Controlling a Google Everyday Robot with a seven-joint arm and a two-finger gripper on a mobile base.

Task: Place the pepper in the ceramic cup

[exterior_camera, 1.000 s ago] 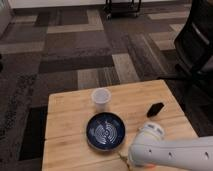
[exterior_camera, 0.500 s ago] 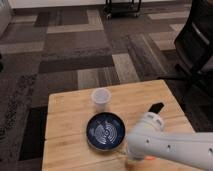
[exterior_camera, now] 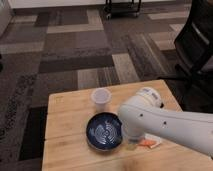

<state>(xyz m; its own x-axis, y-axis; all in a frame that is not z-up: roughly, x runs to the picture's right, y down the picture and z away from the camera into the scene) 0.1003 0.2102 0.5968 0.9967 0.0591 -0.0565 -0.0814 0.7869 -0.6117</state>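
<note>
The hand (exterior_camera: 132,144) is high over the counter (exterior_camera: 65,120), just right of the dark blue bowl (exterior_camera: 105,131). It is almost wholly hidden under the arm's white bulk (exterior_camera: 155,122), so I cannot tell whether it is spread, pressed together or pinching anything.

Compared with a second ago, the arm reaches much further in from the lower right. It now covers the counter's right half and hides the small dark object that stood near the right edge.

The pepper (exterior_camera: 146,143) shows as an orange sliver at the arm's lower rim, against the flat white block (exterior_camera: 154,145), close to the hand. It may be lifted, though I cannot see what holds it. My reading, no more than a guess, is that the hand has closed on the pepper and is lifting it, so the task is partway along.

The ceramic cup (exterior_camera: 101,96) stands upright and apart behind the bowl, towards the counter's far side.

For room, if that reading is right, the pepper is up off the counter with the hand. The way to the cup passes over or beside the bowl, so keeping above the bowl's rim seems wise. The left part of the counter is open wood. The office chair (exterior_camera: 200,55) stands off the right side, on the carpet (exterior_camera: 60,55).
</note>
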